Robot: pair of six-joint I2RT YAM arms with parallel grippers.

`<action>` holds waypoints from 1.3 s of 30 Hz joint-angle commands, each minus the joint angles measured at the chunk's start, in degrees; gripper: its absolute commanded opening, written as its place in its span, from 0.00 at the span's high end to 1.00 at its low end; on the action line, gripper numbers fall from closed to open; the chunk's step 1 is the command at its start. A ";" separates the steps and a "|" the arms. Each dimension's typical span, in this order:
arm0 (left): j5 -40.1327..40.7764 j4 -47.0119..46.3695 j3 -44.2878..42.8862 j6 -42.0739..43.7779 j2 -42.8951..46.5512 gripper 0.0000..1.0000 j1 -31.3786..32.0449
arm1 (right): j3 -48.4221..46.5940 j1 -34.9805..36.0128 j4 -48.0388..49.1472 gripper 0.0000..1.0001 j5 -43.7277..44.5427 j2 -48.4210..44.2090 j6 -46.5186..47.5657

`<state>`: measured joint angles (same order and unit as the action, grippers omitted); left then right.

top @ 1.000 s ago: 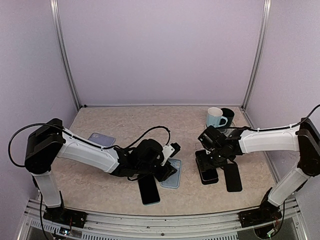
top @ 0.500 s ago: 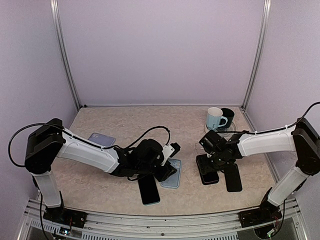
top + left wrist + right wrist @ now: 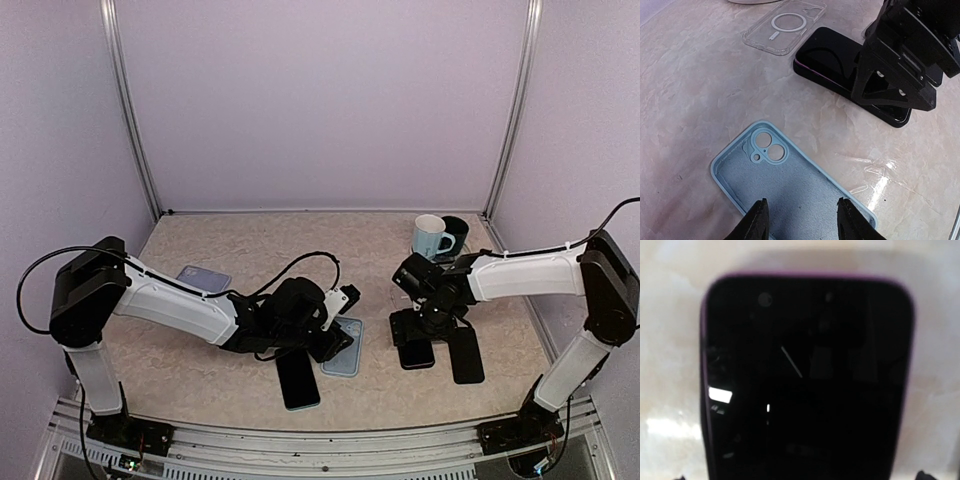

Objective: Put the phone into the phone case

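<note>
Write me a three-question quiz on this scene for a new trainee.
1. True or false: the blue case lies empty, with no phone in it.
2. What lies directly under the right tool? A) the blue case B) the purple-edged phone C) a mug
3. Fill in: the left tool hovers above the blue case with its jaws ___.

Key: 1 true; 2 B; 3 open.
</note>
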<state>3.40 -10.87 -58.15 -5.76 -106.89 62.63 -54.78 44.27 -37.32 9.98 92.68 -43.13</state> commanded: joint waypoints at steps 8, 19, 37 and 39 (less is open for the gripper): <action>-0.33 0.99 -0.06 -0.14 0.71 0.53 -0.45 | 2.41 -0.34 2.85 0.17 -2.20 6.50 -0.63; -7.86 -0.20 -6.41 -6.96 -0.43 0.50 -2.56 | 6.21 0.29 7.18 0.61 -1.29 1.13 1.47; -27.85 -24.57 -15.18 -35.85 -14.58 0.17 -10.34 | 18.71 5.90 44.98 0.72 3.86 -20.43 22.16; -28.14 -25.81 -14.75 -35.46 -14.19 0.18 -10.26 | 18.07 5.92 44.79 0.72 4.56 -20.01 23.02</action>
<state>-21.91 -31.27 -71.07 -40.29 -121.86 51.77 -35.59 49.01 -2.85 13.56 74.02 -25.69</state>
